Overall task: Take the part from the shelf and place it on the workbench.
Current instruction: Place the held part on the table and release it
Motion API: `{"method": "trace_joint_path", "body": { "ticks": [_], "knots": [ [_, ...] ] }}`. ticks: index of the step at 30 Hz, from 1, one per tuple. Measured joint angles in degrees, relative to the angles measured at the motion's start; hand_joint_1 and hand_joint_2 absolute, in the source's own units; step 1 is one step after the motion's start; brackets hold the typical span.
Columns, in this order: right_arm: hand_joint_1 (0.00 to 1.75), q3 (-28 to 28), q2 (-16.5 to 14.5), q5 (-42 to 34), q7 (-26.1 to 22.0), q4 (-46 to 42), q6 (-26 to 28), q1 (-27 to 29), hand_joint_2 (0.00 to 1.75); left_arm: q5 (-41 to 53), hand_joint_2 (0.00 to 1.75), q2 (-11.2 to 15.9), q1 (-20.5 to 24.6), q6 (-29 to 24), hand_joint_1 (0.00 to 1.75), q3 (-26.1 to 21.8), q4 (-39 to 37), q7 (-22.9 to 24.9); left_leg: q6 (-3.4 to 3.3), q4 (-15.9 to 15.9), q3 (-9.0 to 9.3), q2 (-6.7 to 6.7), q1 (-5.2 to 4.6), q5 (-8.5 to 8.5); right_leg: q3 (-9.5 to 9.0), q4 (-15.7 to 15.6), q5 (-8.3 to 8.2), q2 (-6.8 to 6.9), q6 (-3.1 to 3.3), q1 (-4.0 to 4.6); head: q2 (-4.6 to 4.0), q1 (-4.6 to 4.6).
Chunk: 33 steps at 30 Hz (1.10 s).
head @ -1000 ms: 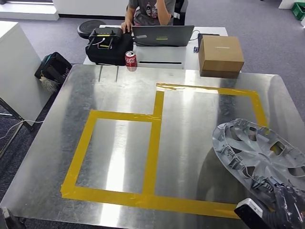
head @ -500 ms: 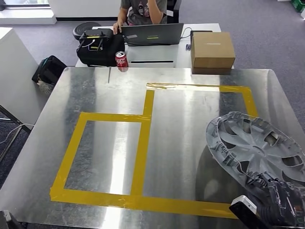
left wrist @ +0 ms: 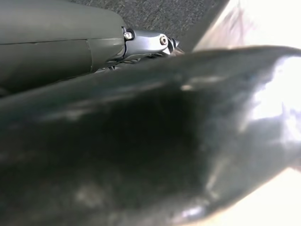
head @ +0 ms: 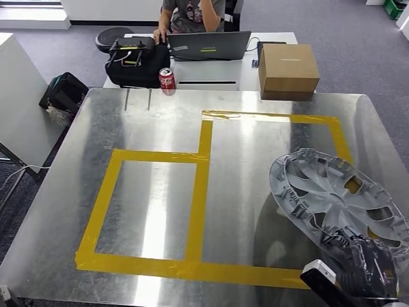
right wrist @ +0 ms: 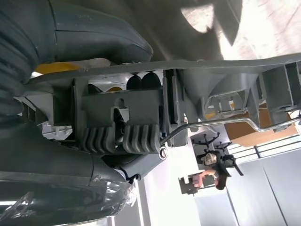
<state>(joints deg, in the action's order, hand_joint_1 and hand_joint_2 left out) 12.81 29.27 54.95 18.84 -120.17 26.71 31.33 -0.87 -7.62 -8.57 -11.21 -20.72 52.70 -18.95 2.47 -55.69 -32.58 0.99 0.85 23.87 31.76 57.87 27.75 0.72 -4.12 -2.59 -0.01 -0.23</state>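
Note:
The part is a grey plastic hubcap point(head: 333, 198), tilted, hanging just above the right side of the metal workbench point(head: 159, 211) and casting a shadow on it. It hangs over the right-hand rectangle of yellow tape point(head: 202, 185). My right hand point(head: 364, 265), dark and wrapped in clear film, grips the hubcap's near rim at the table's front right corner. In the right wrist view the thumb point(right wrist: 99, 37) lies on one side of the hubcap's rim point(right wrist: 220, 80) and the fingers point(right wrist: 142, 80) on the other. In the left wrist view my left hand point(left wrist: 53, 42) sits beside a dark blurred surface that hides its fingers.
Behind the workbench stands a white desk with a cola can point(head: 167, 80), a black case point(head: 137, 61), a laptop point(head: 209, 46) and a cardboard box point(head: 288, 69). A person point(head: 193, 13) sits at it. A white panel point(head: 19, 96) and a dark bag point(head: 65, 96) stand at the left.
The camera has shifted a little. My right hand has carried the hubcap slightly to the left, further in over the workbench.

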Motion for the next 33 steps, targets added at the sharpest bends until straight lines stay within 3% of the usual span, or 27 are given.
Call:
{"method": "trace_joint_path", "body": {
  "ticks": [9,17,23,27,33],
  "knots": [
    [1.75,1.92,1.03,0.46,-0.01,0.79,-0.22,-1.09,1.75,-0.02,0.00,0.05,-0.01,-0.22,0.00,0.02,-0.01,-0.25,-0.39,0.00,-0.04,0.00,-0.31,0.02,-0.11,-0.31,-0.19,0.01,-0.30,-0.27,0.01,-0.02],
    [1.75,8.72,6.08,-0.86,-1.70,3.88,-3.74,-7.03,1.75,-0.46,0.00,0.97,0.51,0.01,0.00,1.56,-1.43,-1.09,-0.56,0.00,-0.04,0.02,-0.31,-0.11,-0.08,-0.33,-0.25,0.05,-0.38,-0.26,0.01,-0.03],
    [1.75,12.03,8.22,-1.69,-3.16,5.24,-4.15,-9.61,1.75,-0.69,0.00,1.51,0.68,0.07,0.00,2.55,-2.25,-1.55,-0.63,0.00,-0.05,0.08,-0.32,-0.18,-0.11,-0.34,-0.33,0.13,-0.45,-0.27,0.01,-0.02],
    [0.00,14.23,9.38,-2.69,-5.40,6.28,-4.87,-11.70,1.75,-1.30,1.75,1.89,0.99,0.04,0.00,3.19,-2.87,-1.93,-0.62,0.00,-0.06,0.10,-0.33,-0.26,-0.12,-0.36,-0.40,0.16,-0.49,-0.28,0.01,-0.02],
    [0.00,16.56,10.21,-3.55,-6.16,7.87,-5.25,-13.16,1.75,-2.15,1.75,2.51,1.22,-0.16,0.00,4.03,-3.53,-2.64,-0.85,0.00,-0.21,0.34,-0.35,-0.37,-0.09,-0.37,-0.52,0.46,-0.44,-0.29,0.01,-0.02]
  ]
}}
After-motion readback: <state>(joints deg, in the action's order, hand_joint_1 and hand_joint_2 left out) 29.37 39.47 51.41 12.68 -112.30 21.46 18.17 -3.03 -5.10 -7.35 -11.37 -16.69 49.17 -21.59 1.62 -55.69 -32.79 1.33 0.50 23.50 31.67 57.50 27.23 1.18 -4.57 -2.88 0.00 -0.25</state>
